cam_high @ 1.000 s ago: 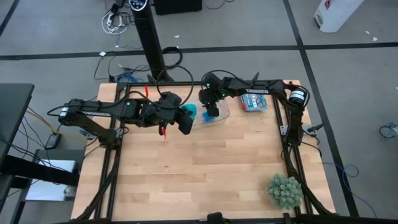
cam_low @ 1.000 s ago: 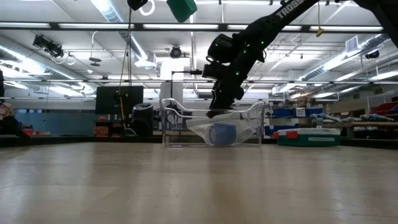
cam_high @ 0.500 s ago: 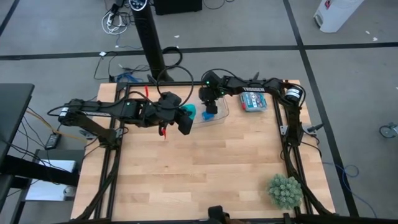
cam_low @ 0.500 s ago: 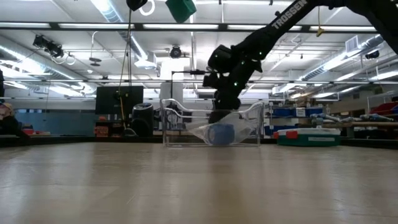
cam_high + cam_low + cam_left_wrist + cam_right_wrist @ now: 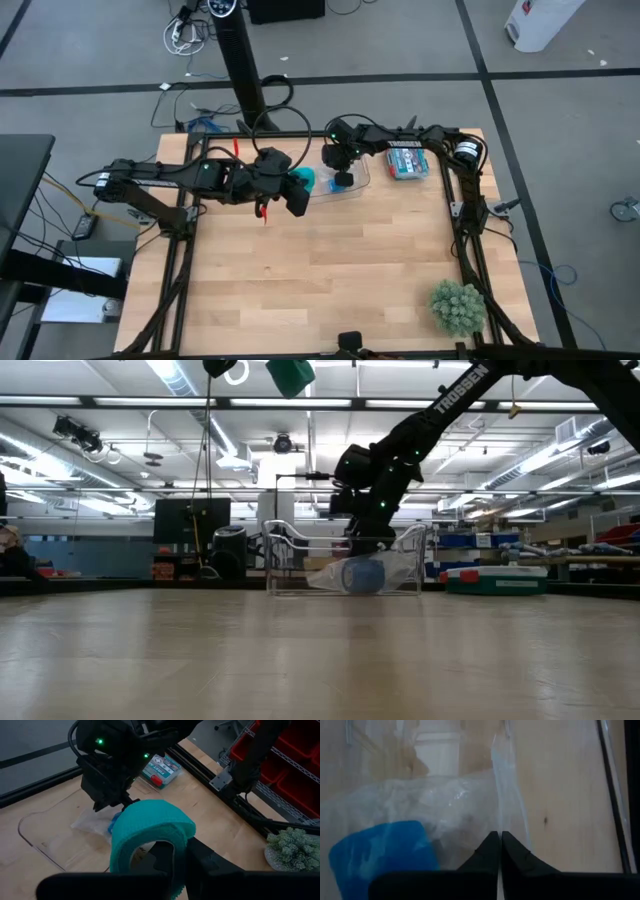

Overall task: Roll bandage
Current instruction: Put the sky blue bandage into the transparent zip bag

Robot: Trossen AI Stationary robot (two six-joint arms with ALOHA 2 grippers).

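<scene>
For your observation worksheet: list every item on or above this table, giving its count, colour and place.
Bandage: one, teal roll, held above the table's back left-centre.
Clear tray: one, transparent, back centre of the table.
Plastic bag: one, clear, inside the tray.
Blue roll: one, blue, in the bag.
First-aid box: one, teal and white, back right.
Plant: one, green, front right corner.
Left gripper: dark, shut on the bandage.
Right gripper: dark, shut on the bag, in the tray.
</scene>
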